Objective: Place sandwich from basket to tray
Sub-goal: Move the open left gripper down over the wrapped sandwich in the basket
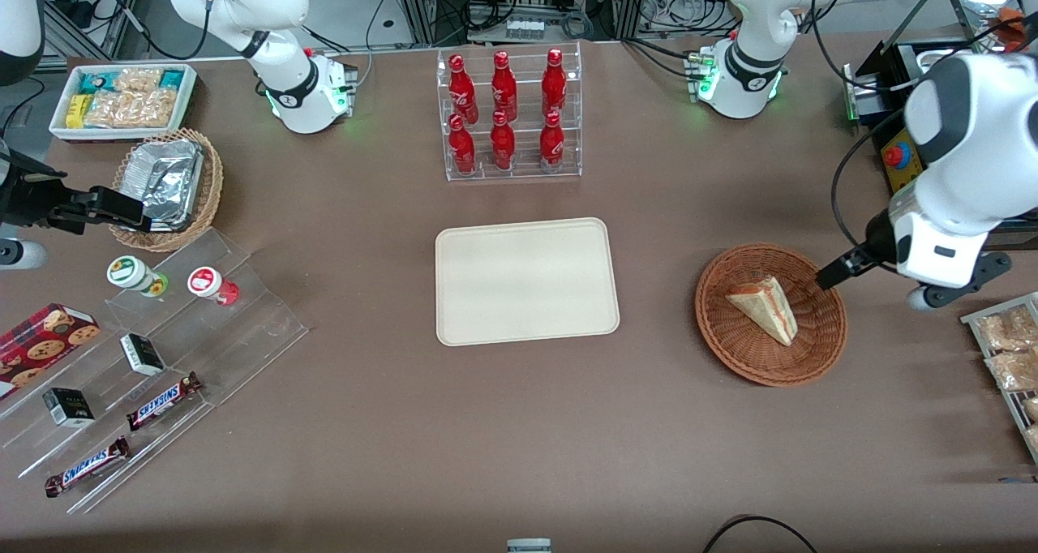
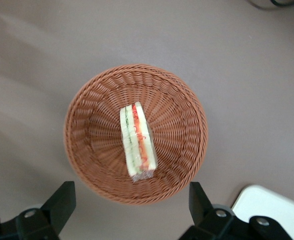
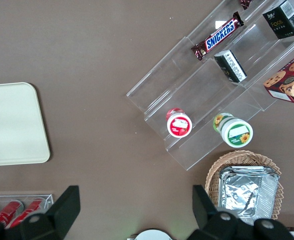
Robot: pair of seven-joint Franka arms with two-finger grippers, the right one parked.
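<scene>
Hiding most of its own gripper [image 1: 835, 274] in the front view, the working arm's bulky wrist leaves only one dark fingertip to be seen at the rim of the reddish-brown basket [image 1: 819, 350], while the wrist view cuts both fingers [image 2: 61, 202] short and shows them spread wide apart. One wrapped sandwich [image 2: 138, 142] is seen lying in the middle of the one basket, below the open jaws and untouched by them. One cream tray [image 1: 527, 280] lies bare beside the basket, toward the parked arm's end, with six red bottles [image 1: 505, 111] racked farther from the front camera.
</scene>
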